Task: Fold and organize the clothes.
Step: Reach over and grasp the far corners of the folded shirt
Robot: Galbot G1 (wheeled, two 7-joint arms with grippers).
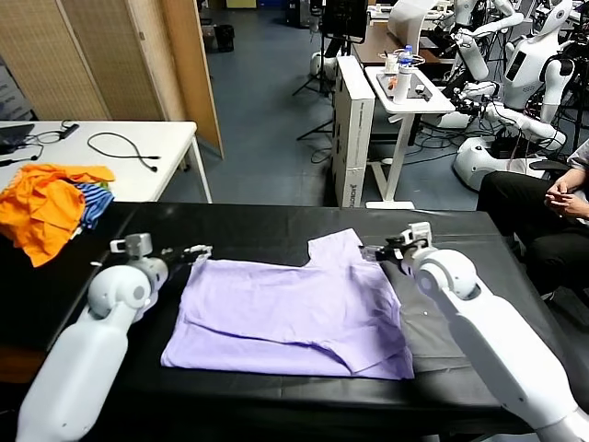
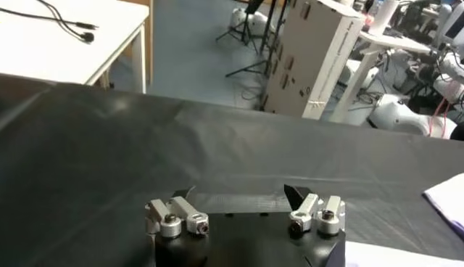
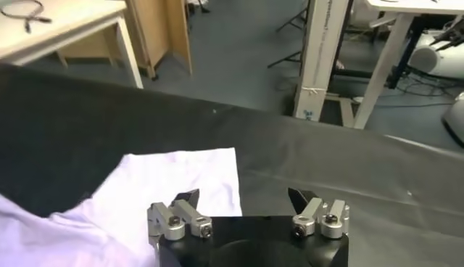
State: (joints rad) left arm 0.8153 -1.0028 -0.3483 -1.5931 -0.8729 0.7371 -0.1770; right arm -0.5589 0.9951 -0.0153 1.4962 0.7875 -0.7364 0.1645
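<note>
I see the T-shirt (image 1: 294, 318) lying flat mid-worktop (image 1: 276, 221), its near hem close to the front edge, with bare black cloth on both sides. My left gripper (image 1: 189, 252) sits wide open just off the shirt's left corner; my right gripper (image 1: 386, 250), also wide, is at the right sleeve. The right wrist view shows that sleeve (image 3: 181, 174) under the gripper (image 3: 245, 197); the left wrist view shows mostly bare worktop. Farther left lies an orange garment (image 1: 46, 207).
</note>
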